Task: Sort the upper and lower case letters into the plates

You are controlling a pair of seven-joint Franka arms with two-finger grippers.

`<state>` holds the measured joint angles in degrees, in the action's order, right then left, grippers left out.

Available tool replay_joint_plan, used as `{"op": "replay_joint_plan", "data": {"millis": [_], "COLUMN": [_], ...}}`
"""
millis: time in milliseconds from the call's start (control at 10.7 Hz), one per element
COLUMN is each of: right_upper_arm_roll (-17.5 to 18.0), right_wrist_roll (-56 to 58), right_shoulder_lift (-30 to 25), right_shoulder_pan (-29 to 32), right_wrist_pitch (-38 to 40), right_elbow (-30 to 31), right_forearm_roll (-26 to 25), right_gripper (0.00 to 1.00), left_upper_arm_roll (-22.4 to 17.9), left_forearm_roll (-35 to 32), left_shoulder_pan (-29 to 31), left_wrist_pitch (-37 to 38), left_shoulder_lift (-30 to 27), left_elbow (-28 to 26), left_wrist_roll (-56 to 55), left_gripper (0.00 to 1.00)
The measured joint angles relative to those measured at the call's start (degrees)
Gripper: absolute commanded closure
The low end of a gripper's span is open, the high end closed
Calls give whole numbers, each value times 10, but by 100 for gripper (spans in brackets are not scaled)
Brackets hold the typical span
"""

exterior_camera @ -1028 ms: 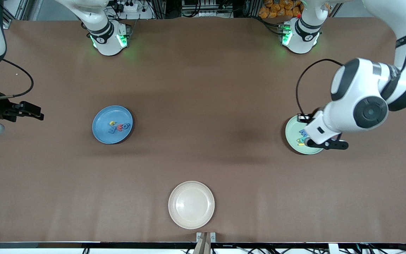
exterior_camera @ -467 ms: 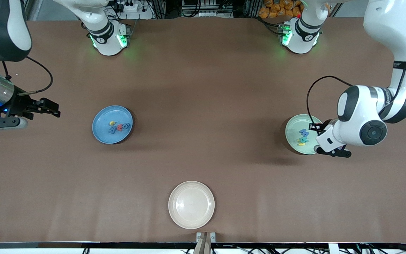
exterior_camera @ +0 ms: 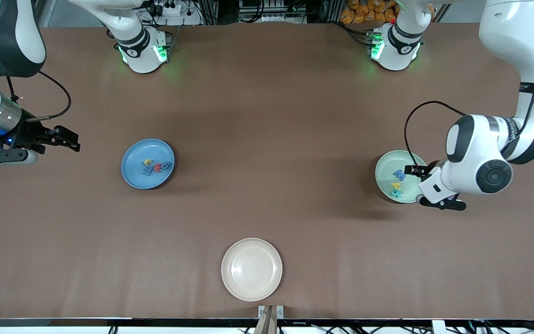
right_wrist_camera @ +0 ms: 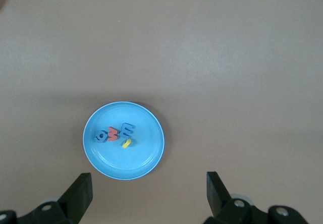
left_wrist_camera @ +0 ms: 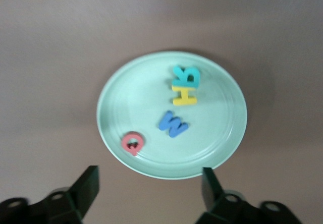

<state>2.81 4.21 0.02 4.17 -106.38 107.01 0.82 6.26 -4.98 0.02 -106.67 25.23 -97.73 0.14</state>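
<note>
On the brown table (exterior_camera: 267, 139) the mint plate (left_wrist_camera: 113, 108) holds four letters (left_wrist_camera: 173, 123) under the left gripper (left_wrist_camera: 150, 183), jaws apart, while the blue plate (right_wrist_camera: 146, 156) holds four more, the right gripper (right_wrist_camera: 149, 191) waiting with jaws apart

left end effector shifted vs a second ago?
Yes. The left end effector has slid off the middle of the mint green plate toward the plate's edge at the left arm's end, fingers open.
</note>
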Motion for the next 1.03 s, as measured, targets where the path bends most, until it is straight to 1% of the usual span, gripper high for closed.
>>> {"op": "replay_joint_plan", "data": {"millis": [187,374,747,1028], "right_upper_arm_roll": [-3,-4,-9,-10], "right_wrist_roll": [0,0,0,0], "right_shoulder_lift": [-13,-26,-32,-33], "right_shoulder_pan": [0,0,1,1], "right_wrist_pitch": [-17,-26,-26,-29], "right_elbow": [22,42,47,48], "right_forearm_roll": [0,0,0,0], "right_gripper": [0,0,0,0], "left_upper_arm_roll": [-5,-5,-5,-5], "left_forearm_roll": [0,0,0,0], "left_shoulder_pan": [0,0,-4,-6], "left_wrist_pitch": [1,8,63,116], "left_shoulder_lift": [-27,-74,-186,-248], "left_elbow": [30,39,47,51], "left_wrist_roll": [0,0,0,0], "left_gripper": [0,0,0,0]}}
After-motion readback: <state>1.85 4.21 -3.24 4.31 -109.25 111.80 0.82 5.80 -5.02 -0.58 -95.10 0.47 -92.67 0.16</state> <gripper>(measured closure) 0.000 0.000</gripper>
